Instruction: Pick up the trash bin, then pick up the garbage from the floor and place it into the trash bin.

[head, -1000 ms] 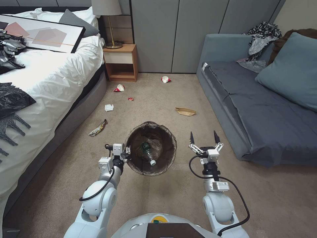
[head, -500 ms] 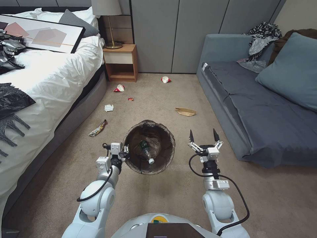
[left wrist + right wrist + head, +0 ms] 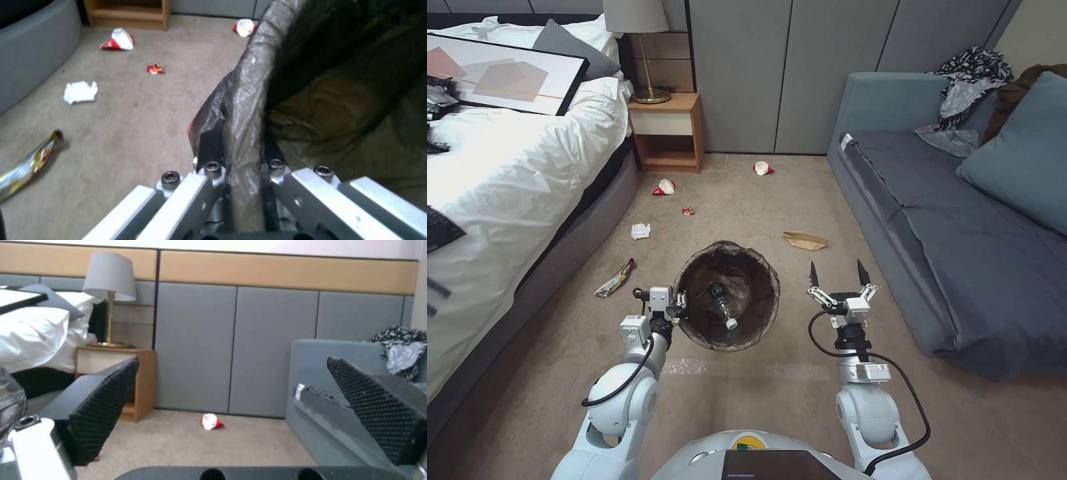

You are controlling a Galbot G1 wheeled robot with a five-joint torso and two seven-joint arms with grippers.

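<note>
The trash bin (image 3: 728, 295) is held off the carpet by the left gripper (image 3: 679, 305), whose jaws are clamped onto the bin's near-left rim, the dark bag liner pinched between them. In the left wrist view the fingers (image 3: 209, 146) are seen on either side of the folded liner at the rim (image 3: 249, 110), one outside and one inside. A clear green-labelled bottle (image 3: 721, 305) is seen lying inside the bin, cap end toward the robot.

The right gripper (image 3: 835, 275) is held in the air just to the right of the bin, apart from it, jaws spread wide and nothing between them; the textured pads (image 3: 104, 406) are seen far apart in the right wrist view.

Garbage is scattered on the carpet beyond the bin. A flat brown paper bag (image 3: 805, 240) lies ahead and to the right, near the sofa (image 3: 960, 220). A foil wrapper (image 3: 614, 278) lies to the left near the bed (image 3: 527, 180). A white tissue wad (image 3: 640, 231) is found farther on, then a small red scrap (image 3: 688, 211), a red-and-white wrapper (image 3: 663, 187) just before the nightstand (image 3: 667, 130), and another red-and-white wrapper (image 3: 762, 168) close to the wall panels
</note>
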